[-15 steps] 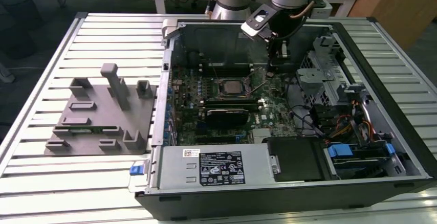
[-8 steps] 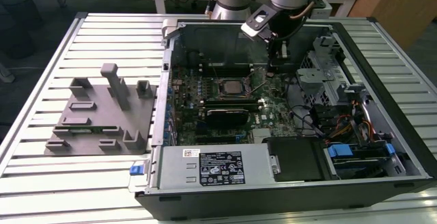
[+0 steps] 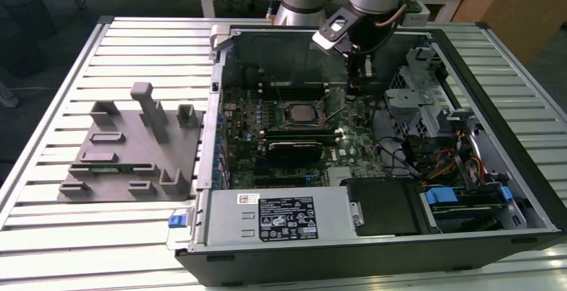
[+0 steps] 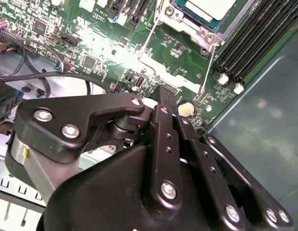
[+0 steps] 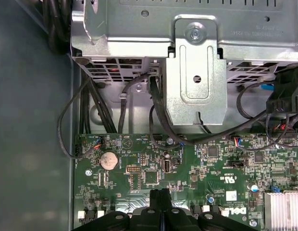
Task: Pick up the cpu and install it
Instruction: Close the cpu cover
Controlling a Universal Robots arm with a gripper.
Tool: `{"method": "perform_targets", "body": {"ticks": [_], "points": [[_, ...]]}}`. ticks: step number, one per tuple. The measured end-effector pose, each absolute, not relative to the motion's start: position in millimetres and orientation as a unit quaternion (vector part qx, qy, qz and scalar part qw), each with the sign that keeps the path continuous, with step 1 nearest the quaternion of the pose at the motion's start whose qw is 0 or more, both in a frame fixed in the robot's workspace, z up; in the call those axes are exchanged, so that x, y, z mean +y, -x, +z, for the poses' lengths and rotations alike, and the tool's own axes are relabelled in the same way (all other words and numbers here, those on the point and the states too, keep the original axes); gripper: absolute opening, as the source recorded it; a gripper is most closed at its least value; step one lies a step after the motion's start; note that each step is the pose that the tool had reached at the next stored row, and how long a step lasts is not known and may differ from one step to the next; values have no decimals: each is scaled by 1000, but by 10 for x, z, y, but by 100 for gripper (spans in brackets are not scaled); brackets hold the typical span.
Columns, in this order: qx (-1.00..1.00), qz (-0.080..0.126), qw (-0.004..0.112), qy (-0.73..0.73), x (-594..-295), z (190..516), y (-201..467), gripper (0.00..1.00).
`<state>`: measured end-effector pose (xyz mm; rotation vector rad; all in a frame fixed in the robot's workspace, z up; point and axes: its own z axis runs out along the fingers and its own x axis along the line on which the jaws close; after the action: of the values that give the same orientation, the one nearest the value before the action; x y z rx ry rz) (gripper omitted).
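Exterior view: we log the cpu [image 3: 299, 113] seated in its socket near the middle of the motherboard [image 3: 354, 148], inside the open computer case [image 3: 532, 191] lying on the slatted table [image 3: 53, 191]. The grey tray [image 3: 124, 151] stands outside the case, toward the exterior view's left. The pincer [image 3: 352, 92] hangs low over the board, near the chip but apart from it. The chip lies to the exterior view's left of the pincer and slightly nearer the camera. It is square, so we see no long axis to align on. Second wrist view: the pale lid of the cpu [image 4: 206, 7] sits inside the socket frame, beyond the tip of the pincer [image 4: 163, 96], with a coin cell [image 4: 186, 109] just beside that tip and memory slots [image 4: 254, 38] flanking the socket. First wrist view: the pincer [image 5: 161, 195] has its fingers pressed together with nothing between them, so we record it as closed and empty. This view gives the closure plainly, and the exterior view gives the sideways offset to the chip.
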<state>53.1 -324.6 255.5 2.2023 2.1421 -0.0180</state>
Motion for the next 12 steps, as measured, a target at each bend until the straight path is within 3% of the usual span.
{"method": "perform_targets", "body": {"ticks": [12], "points": [[697, -6, 35, -716, -3246, 2437, -531, 11]]}}
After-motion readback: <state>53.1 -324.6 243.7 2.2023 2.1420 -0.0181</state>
